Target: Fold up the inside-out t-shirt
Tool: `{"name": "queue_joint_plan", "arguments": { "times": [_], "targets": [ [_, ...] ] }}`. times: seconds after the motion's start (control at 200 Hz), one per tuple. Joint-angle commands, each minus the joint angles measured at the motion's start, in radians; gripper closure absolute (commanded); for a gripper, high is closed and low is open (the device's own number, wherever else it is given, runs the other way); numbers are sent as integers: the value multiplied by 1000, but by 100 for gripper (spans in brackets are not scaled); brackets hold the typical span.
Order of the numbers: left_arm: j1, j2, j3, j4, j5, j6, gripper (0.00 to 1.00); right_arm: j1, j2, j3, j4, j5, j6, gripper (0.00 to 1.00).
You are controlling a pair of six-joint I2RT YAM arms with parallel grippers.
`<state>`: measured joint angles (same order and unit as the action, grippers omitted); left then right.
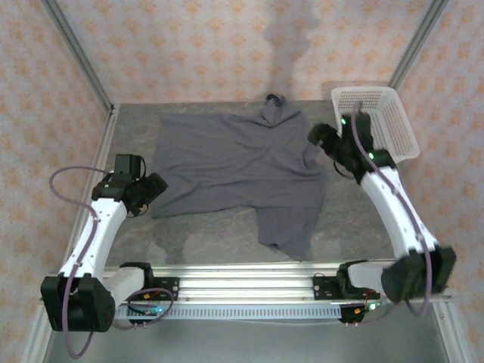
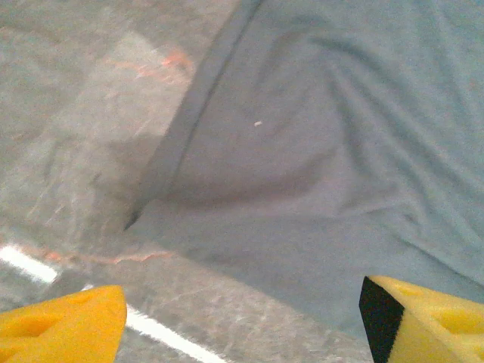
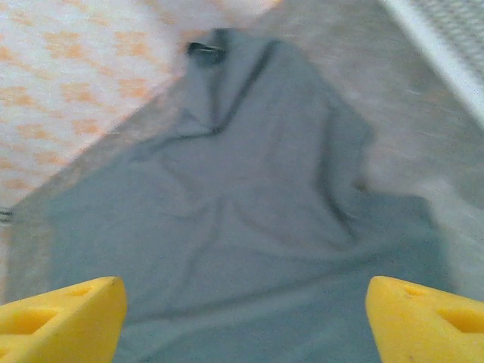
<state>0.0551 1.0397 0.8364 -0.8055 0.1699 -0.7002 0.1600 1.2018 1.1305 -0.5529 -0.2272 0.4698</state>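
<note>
Looking at the inside-out t-shirt [image 1: 238, 159] lying spread over the middle and far half of the worktop [image 1: 204, 238], mostly flat, with shallow wrinkles running across it. Noting a bunched, neck-like part [image 1: 276, 102] touching the far edge, and one flap [image 1: 291, 227] trailing toward the near edge, right of centre; not being able to tell whether a sleeve or not. Seeing the white mesh basket [image 1: 408, 147] sitting in the far right corner, just beside the cloth but apart from it.

Finding the left claw [image 1: 151, 187] hovering near the left edge, just beside the shirt's near left corner [image 2: 132, 221], yellow fingers [image 2: 64, 325] spread wide and pinching nothing. Finding the right claw [image 1: 319, 138] hanging at the shirt's right side, near the basket, fingers [image 3: 423, 318] likewise spread wide, with only cloth lying below and nothing between them.

Judging the handling: expecting light, limp, thin cloth, sagging and creasing wherever lifted, dragging over the worktop rather than sliding stiffly, and taking no harm from a firm squeeze. Expecting a pinch in the middle to be raising only a peak and pulling wrinkles inward. Favouring a hold on edges and corners instead: taking the hemmed corner lying in front of the left claw, and a matching point along the right side for the other claw, pinching through the full thickness so as to be lifting both layers together.
</note>
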Motion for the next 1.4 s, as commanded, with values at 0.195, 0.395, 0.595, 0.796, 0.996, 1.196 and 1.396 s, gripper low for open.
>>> {"name": "queue_joint_plan", "arguments": {
  "times": [0.195, 0.395, 0.595, 0.796, 0.996, 1.196, 1.396],
  "targets": [
    [17, -127, -136, -70, -150, -77, 19, -13, 38, -392, -37, 39, 73, 35],
    [17, -99, -129, -61, -127, -51, 19, -13, 200, -421, 83, -29, 85, 41],
    [17, -70, -131, -78, -140, -48, 19, -13, 264, -452, 143, -74, 131, 51],
    [19, 18, -131, -106, -142, -82, 22, -13, 191, -426, 73, -43, 132, 100],
    [20, 144, -151, -25, -49, -99, 25, -19, 73, -423, 9, 27, 124, 100],
    [21, 235, -160, 104, -4, -93, 26, -19, 101, -425, 34, -16, 123, 100],
    [23, 281, -182, 234, -6, -106, 33, -19, 120, -415, 29, -34, 96, 100]
  ]
}}
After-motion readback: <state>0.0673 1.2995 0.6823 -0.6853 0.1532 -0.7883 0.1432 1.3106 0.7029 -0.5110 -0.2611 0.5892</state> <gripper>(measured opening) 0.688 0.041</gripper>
